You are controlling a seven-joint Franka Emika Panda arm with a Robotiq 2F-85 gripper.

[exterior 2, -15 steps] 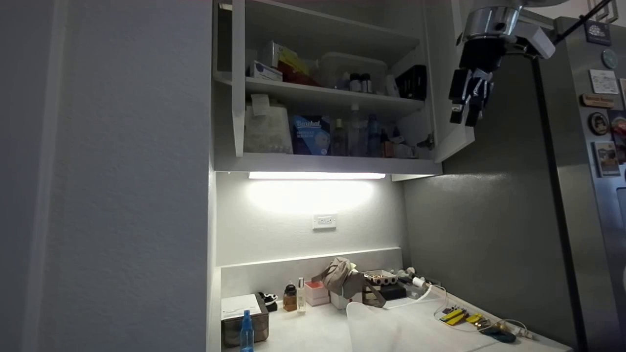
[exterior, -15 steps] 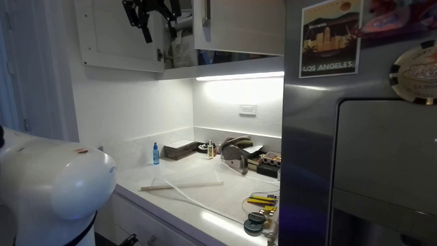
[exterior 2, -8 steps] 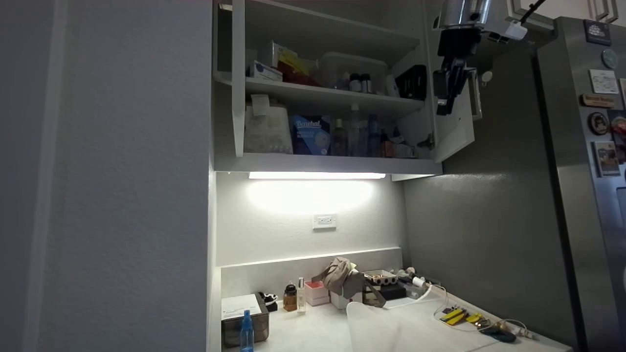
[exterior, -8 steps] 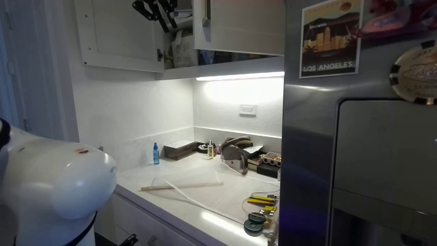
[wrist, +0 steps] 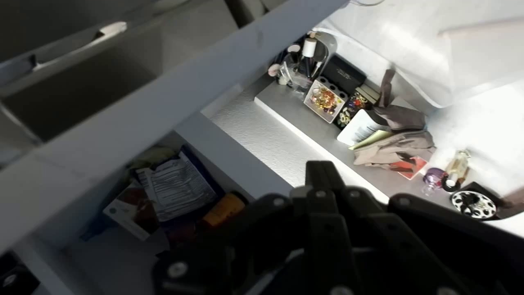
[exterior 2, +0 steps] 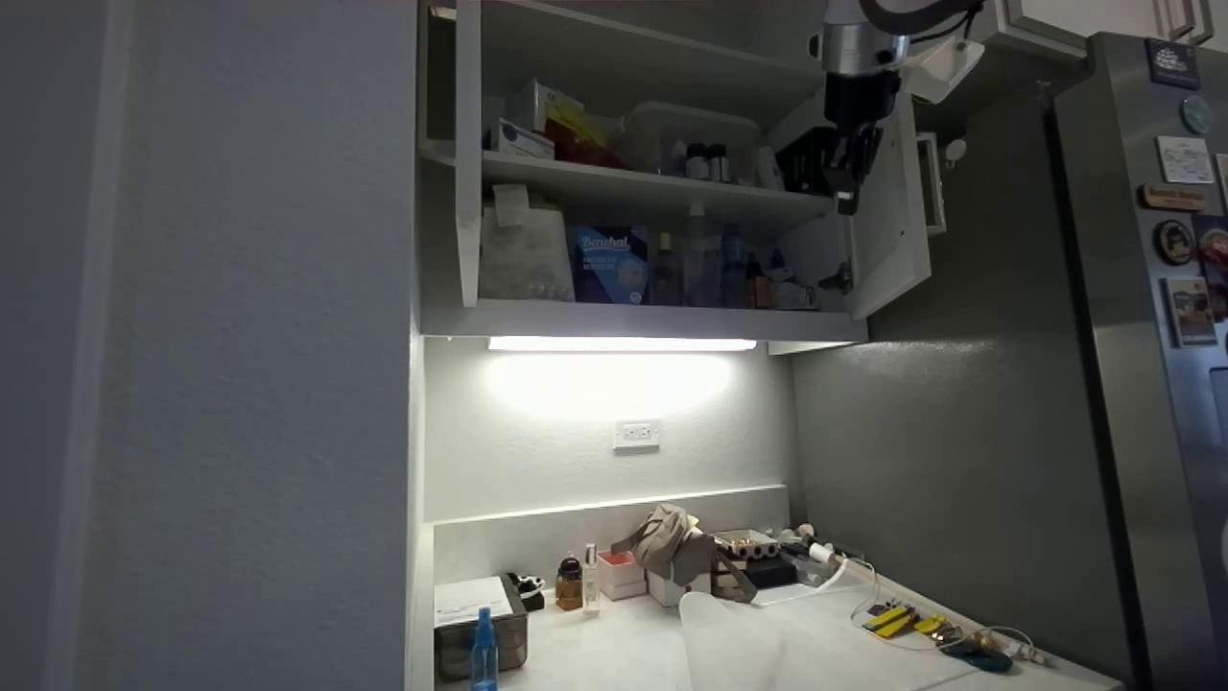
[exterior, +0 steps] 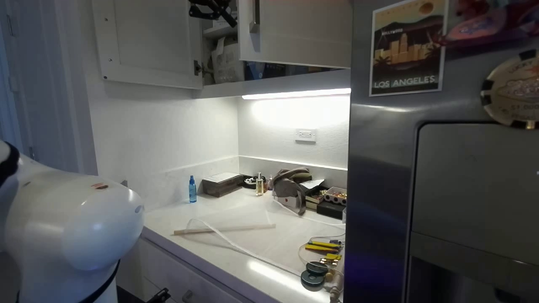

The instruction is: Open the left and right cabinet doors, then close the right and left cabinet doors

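Plainly white, left door (exterior: 147, 42) and right door (exterior: 297, 33) stand open.

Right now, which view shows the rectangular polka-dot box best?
Wrist view: it looks down into the rectangular polka-dot box, so the orange and gold pieces inside show clearest. Both exterior views show it smaller, more side-on.

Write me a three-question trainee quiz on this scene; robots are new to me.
1. True or false: the white-painted rectangular left cabinet door and matching right cabinet door both stand open.
2. What does the orange-and-black, rectangular, paper-looking print on the flat grey steel fridge read: A) PARIS; B) LOS ANGELES; C) TOKYO?
3. In the wrist view, is the black, jointed, metal-looking gripper open or shut?

Key: 1. True. 2. B. 3. Shut.
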